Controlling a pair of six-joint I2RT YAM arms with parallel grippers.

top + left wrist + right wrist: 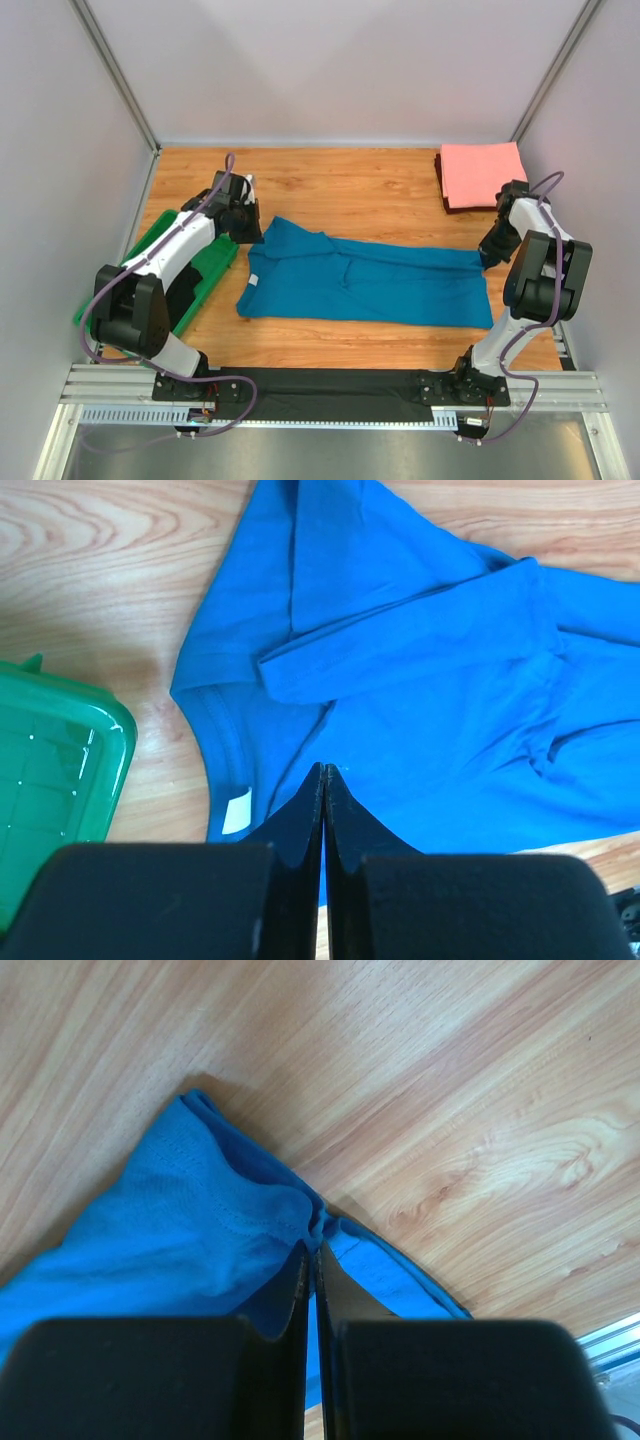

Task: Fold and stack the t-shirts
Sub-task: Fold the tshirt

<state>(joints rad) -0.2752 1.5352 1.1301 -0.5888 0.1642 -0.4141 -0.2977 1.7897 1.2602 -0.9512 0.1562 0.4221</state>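
Pinches the hem of the teal-blue t-shirt (370, 285), spread along the middle of the counter (340, 185), in the fully closed right tool (312, 1250), hovers the closed left tool (323, 770) over cloth near the collar, and shows the salmon-pink t-shirt (480, 172) folded at the far right corner.

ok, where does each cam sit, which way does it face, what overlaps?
Top external: above and behind the bases, looking down over the table; both whole arms show, left gripper and right gripper at opposite ends of the teal-blue t-shirt.
Left wrist: on that wrist, looking down past its shut fingers at the shirt's collar end and green bin.
Right wrist: on that wrist, looking down past its shut fingers at a puckered shirt corner.
Shared: all three see the shirt; top and left wrist share the bin.
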